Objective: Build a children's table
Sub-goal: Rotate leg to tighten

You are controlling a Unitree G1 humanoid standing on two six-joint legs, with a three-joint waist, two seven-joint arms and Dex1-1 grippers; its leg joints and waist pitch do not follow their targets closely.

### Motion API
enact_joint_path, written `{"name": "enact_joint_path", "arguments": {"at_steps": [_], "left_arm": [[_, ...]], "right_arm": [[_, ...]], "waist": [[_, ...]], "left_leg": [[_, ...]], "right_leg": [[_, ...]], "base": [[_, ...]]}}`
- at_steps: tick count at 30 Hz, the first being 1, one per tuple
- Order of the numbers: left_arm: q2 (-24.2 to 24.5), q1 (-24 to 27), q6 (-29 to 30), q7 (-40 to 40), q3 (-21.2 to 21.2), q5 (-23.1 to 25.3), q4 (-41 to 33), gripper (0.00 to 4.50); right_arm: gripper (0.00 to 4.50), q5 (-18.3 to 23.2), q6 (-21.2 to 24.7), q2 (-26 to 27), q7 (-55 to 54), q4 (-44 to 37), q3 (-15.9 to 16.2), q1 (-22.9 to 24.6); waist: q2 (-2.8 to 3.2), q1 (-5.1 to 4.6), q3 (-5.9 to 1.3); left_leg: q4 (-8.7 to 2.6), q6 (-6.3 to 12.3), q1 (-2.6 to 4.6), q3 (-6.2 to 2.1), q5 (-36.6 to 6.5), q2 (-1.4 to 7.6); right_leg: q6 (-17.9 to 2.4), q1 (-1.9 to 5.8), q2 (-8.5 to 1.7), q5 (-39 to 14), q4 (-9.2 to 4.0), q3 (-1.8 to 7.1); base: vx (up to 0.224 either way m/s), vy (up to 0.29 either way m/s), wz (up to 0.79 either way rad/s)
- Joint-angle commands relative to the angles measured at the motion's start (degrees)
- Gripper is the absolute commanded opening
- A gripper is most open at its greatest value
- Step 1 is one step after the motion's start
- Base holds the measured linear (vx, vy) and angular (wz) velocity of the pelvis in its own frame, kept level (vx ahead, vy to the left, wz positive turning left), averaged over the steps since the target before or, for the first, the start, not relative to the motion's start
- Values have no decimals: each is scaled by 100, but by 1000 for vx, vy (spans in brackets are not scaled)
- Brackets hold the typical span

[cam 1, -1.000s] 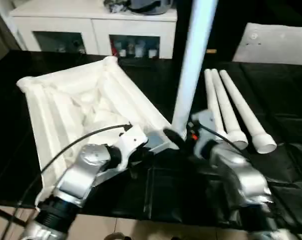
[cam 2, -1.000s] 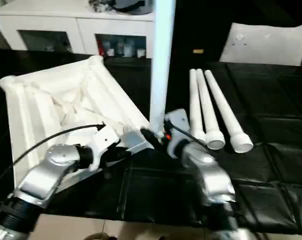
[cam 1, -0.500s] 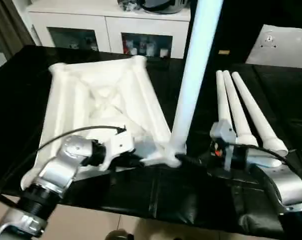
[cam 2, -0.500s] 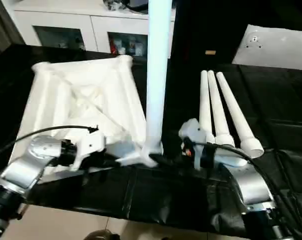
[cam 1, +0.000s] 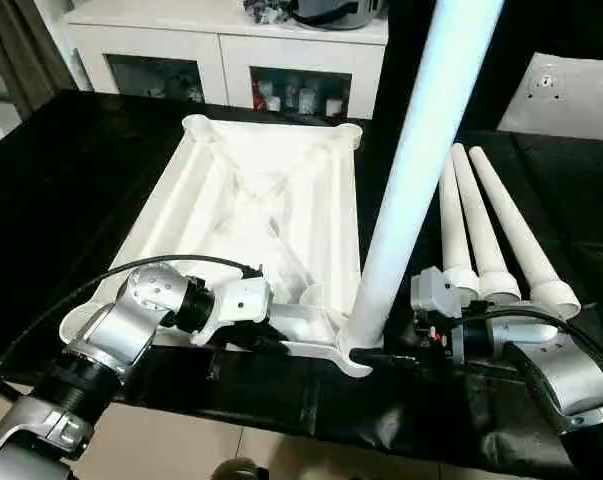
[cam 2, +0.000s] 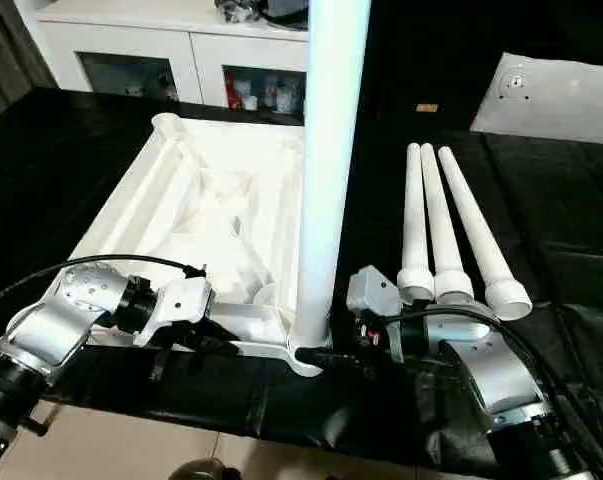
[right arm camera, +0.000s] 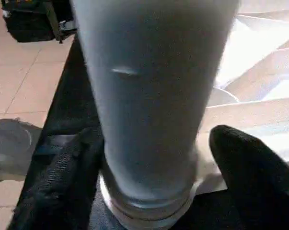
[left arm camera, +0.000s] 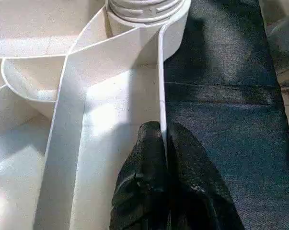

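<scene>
The white tabletop lies upside down on the black table, ribbed underside up. One white leg stands upright in its near right corner socket. My left gripper is shut on the tabletop's thin near rim, one finger on each side of it. My right gripper reaches in from the right and is open around the base of the upright leg, its black fingers on either side. Three more legs lie side by side to the right of the tabletop.
A white glass-door cabinet stands behind the table. A white panel lies at the far right. The black table cover ends just in front of my grippers, with tiled floor below.
The tabletop has swung from a skewed, raised pose to lie squarer and flatter on the table, with the upright leg carried along. The left gripper kept its hold. The camera also shifted.
</scene>
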Motion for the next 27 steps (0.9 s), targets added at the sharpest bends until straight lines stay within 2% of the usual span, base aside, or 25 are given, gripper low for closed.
{"name": "enact_joint_path", "arguments": {"at_steps": [1,3,4,9,14,15,17,18,19,20,21,22,23,24,25,26,27], "left_arm": [[29,-100,-126,-58,-51,90,48,0],[29,-105,-182,-78,-56,103,106,0],[23,-108,-192,-80,-54,104,125,0],[-4,-122,-235,-68,-61,91,179,0],[-62,-5,-79,96,38,17,70,0],[-128,130,162,335,150,-42,-93,0],[-191,216,311,567,219,-32,-182,0],[-228,258,384,701,252,-16,-222,0],[-401,440,724,1116,387,-59,-470,0],[-457,500,848,1228,426,-87,-571,0],[-457,500,848,1228,426,-87,-571,0],[-730,698,1347,1720,501,-64,-1016,0],[-734,700,1354,1727,501,-64,-1023,0],[-994,785,1704,2169,551,18,-1278,0],[-1017,792,1735,2208,556,25,-1299,0],[-1097,805,1866,2341,577,56,-1368,0],[-1183,814,1980,2459,585,80,-1427,0]], "right_arm": [[335,-16,-56,-98,105,-4,74,-17],[325,-22,-69,-115,148,0,88,-20],[303,-19,-69,-114,154,7,87,-25],[278,-12,-54,-69,166,88,100,-65],[269,175,342,81,20,15,96,-23],[268,267,618,205,-134,-73,101,56],[265,274,782,327,-331,-123,107,106],[264,264,858,397,-452,-147,111,131],[263,126,887,758,-972,-131,132,166],[263,98,872,877,-1112,-126,140,174],[262,98,872,877,-1112,-126,140,174],[262,98,1017,1478,-1807,-26,74,97],[262,99,1019,1487,-1817,-24,73,95],[262,120,1320,1958,-2401,114,-15,-39],[262,121,1346,1998,-2452,127,-23,-52],[261,116,1480,2118,-2624,158,-53,-99],[261,77,1512,2215,-2733,198,-39,-144]], "waist": [[-14,-24,-426],[-16,-21,-433],[-16,-19,-431],[-28,-19,-429],[-35,-19,-431],[-24,-19,-415],[-7,-31,-397],[-18,-52,-377],[-9,-66,-358],[-11,-83,-360],[-23,-149,-325],[-33,-226,-331],[-24,-273,-318],[-38,-355,-298],[-26,-415,-309],[-14,-462,-314],[-17,-477,-315]], "left_leg": [[-394,392,62,-240,-873,608],[-392,401,62,-241,-829,613],[-391,403,61,-240,-832,611],[-394,387,69,-241,-866,614],[-394,392,66,-236,-826,613],[-398,380,76,-235,-890,608],[-405,341,83,-243,-988,619],[-416,274,106,-247,-1119,615],[-422,215,131,-248,-1272,591],[-429,146,137,-258,-1305,603],[-448,90,124,-280,-1481,587],[-447,23,151,-295,-1633,567],[-448,13,152,-300,-1683,561],[-433,7,141,-314,-1788,523],[-437,-8,135,-328,-1781,531],[-409,-1,155,-333,-1842,507],[-406,19,177,-318,-1835,497]], "right_leg": [[-653,266,-777,-1838,-438,466],[-667,264,-772,-1770,-426,466],[-660,263,-771,-1781,-427,464],[-658,261,-774,-1847,-432,462],[-668,265,-772,-1835,-423,465],[-640,258,-775,-1995,-454,458],[-637,250,-782,-2138,-476,453],[-586,237,-782,-2367,-518,444],[-501,230,-787,-2679,-567,433],[-496,225,-794,-2722,-557,435],[-426,232,-792,-2966,-604,402],[-335,246,-793,-3169,-620,382],[-345,227,-790,-3227,-635,374],[-236,242,-787,-3445,-695,327],[-247,244,-792,-3398,-684,327],[-170,238,-780,-3480,-717,294],[-155,214,-768,-3457,-731,299]], "base": [[0,0,0],[0,0,0],[0,0,0],[0,0,0],[0,0,0],[0,0,0],[0,0,0],[0,0,0],[0,0,0],[0,0,0],[0,0,0],[0,0,0],[0,0,0],[0,0,0],[0,0,0],[0,0,0],[0,0,0]]}}
